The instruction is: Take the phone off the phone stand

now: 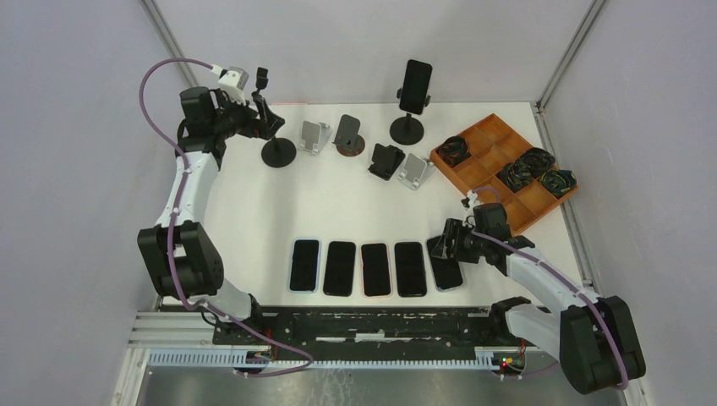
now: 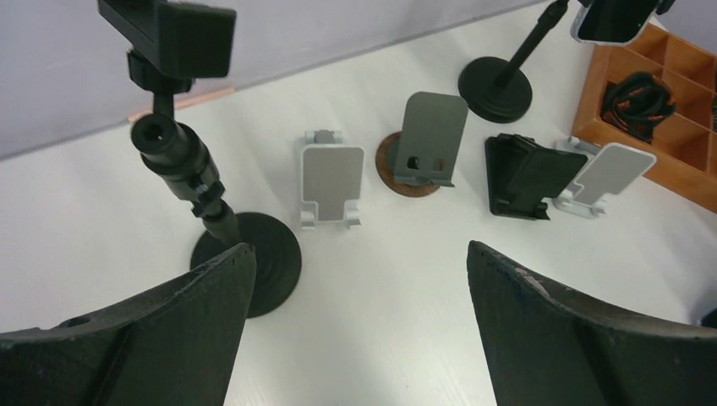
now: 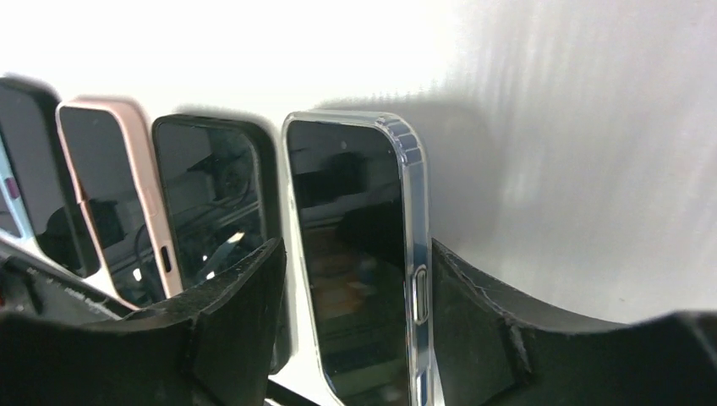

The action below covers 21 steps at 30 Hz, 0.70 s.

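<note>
A black phone [image 1: 415, 85] stands upright in the clamp of a tall round-based phone stand [image 1: 407, 128] at the back of the table; the left wrist view shows the phone [image 2: 613, 17] and the stand [image 2: 499, 85] at top right. My left gripper [image 1: 264, 110] is open and holds nothing [image 2: 359, 249], beside an empty tall black stand [image 2: 245, 262]. My right gripper [image 1: 446, 245] is low at the right end of a row of phones. Its jaws are open [image 3: 355, 254] astride a clear-cased phone [image 3: 355, 279] lying flat, with a gap at the left finger.
Several phones [image 1: 374, 269] lie in a row near the front edge. Small desk stands [image 1: 314, 135] [image 1: 347, 134] [image 1: 385, 161] [image 1: 415, 169] sit across the middle back. An orange compartment tray [image 1: 486, 135] with coiled cables is at the right.
</note>
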Available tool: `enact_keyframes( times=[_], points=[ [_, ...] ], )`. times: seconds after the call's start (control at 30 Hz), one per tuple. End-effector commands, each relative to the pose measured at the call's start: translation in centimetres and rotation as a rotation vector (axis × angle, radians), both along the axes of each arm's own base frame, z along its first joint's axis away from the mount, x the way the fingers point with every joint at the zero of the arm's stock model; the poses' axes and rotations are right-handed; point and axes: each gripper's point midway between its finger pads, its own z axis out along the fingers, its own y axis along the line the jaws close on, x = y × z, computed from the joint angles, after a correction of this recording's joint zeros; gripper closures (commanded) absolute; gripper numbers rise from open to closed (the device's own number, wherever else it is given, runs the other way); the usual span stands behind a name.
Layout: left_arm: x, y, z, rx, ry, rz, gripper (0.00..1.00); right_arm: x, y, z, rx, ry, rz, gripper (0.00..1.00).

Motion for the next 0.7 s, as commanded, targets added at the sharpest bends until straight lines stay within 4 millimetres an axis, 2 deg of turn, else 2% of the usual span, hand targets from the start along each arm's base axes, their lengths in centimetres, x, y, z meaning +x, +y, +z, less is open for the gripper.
enact_keyframes(
  times=[0.0,0.23,0.37,0.43,0.6,0.67],
  points=[
    [-2.5,-0.8,1.5,-0.013,0.087,-0.051,0.0,-1.2,-3.6,-1.7,-0.175,0.06,-0.101,0.32],
    [-4.3,-0.5,2.2,0.006,0.085,-0.038,0.0,0.6,-4.3,0.9,-0.21,-0.004,-0.14,0.2],
    [-4.8,-0.2,2.6,0.017,0.086,-0.017,0.0,2.0,-4.8,3.5,-0.239,-0.069,-0.163,0.12],
    [-5.0,0.0,2.7,0.024,0.094,-0.01,0.0,2.9,-4.9,5.2,-0.244,-0.111,-0.168,0.02],
    [-5.3,0.0,2.9,0.018,0.128,-0.004,0.0,6.7,-5.0,10.8,-0.282,-0.236,-0.152,0.02],
    [-5.5,-0.2,3.2,0.012,0.131,-0.011,0.0,9.1,-4.5,14.0,-0.275,-0.315,-0.14,0.02]
  ],
)
